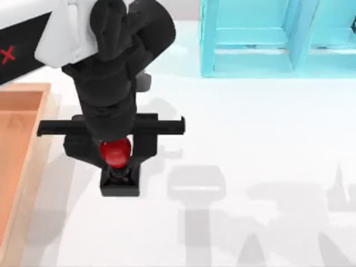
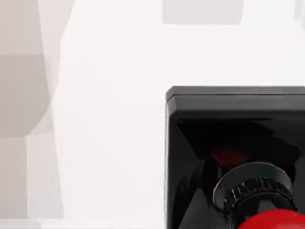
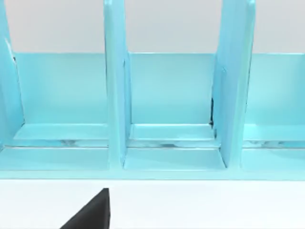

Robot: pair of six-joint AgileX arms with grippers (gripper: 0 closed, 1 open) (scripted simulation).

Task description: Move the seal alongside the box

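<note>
Seemingly to carry it toward the box, the left gripper (image 1: 118, 158) straddles the seal (image 1: 117, 167), fingers either side of its red knob; I cannot tell whether they pinch it yet. Its black base sits on the counter (image 1: 250, 139), near the box (image 1: 19, 167) at the left edge but not alongside. Farthest, the shelf (image 1: 278, 39) faces the right wrist camera.

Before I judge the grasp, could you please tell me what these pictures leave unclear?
- Left claw: in the top view the arm's own body covers its fingers, so its grip on the seal cannot be judged.
- Seal: the left wrist view's edge cuts off the red knob.
- Box: the top view's left edge cuts it off.
- Light blue shelf unit: both the top view and the right wrist view crop it.
</note>
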